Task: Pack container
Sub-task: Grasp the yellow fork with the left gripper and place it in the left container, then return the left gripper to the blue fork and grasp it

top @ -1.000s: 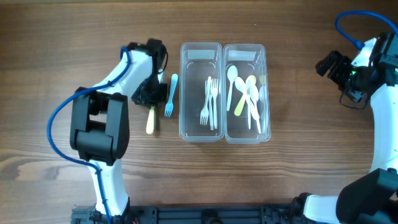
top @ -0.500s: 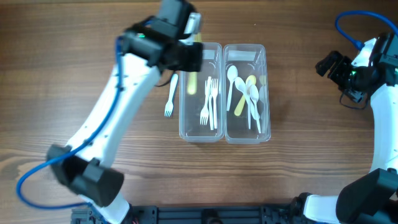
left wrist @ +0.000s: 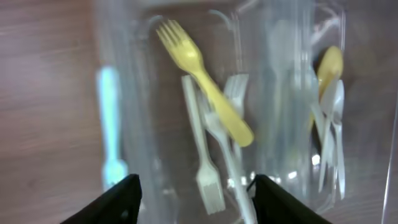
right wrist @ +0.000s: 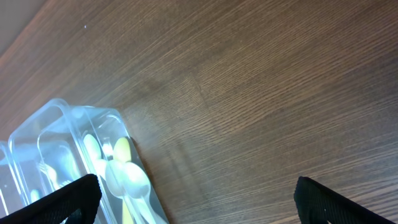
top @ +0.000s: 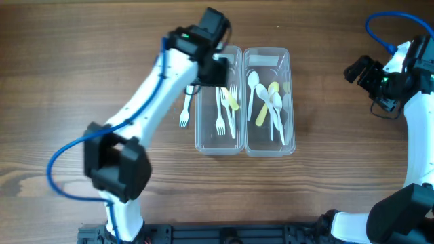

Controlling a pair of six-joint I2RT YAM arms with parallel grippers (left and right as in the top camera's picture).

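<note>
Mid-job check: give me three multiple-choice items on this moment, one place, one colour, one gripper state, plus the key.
1. The blue fork lies: A on the table beside the fork container; B inside it; C held in mid-air.
2. The top fork on the white forks is: A green; B yellow; C red.
3. The left gripper is: A shut on a fork; B out of view; C open, empty.
Key: 1 A, it lies on wood outside it; 2 B, plainly yellow; 3 C, jaws apart, nothing between.
</note>
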